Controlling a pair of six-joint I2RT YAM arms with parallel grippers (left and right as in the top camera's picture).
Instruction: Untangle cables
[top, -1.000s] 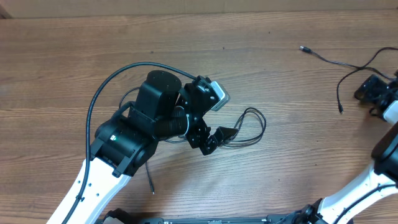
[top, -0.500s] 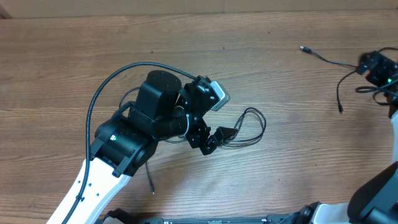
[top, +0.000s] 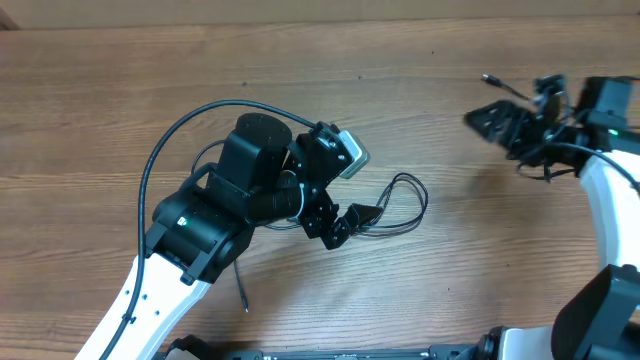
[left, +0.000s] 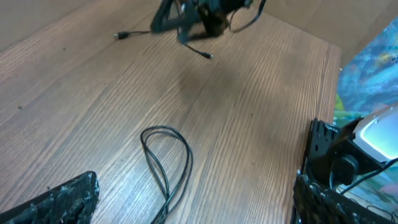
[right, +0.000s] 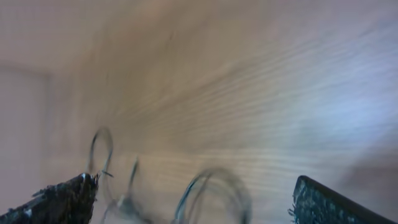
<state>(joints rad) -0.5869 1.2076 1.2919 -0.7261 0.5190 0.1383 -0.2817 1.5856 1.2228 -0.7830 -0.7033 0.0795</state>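
left fingers (left: 56, 199) and right fingers (right: 62, 196) both wide open, so the right ones (blurry view) could hook the cable (top: 492, 79) there and knot it worse

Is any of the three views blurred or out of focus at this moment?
Right wrist: heavy motion blur, the wood grain is smeared and the cables are only faint loops. Left wrist: sharp on the near loop, softer farther off. Overhead: sharp, apart from a slight smear around the right hand.
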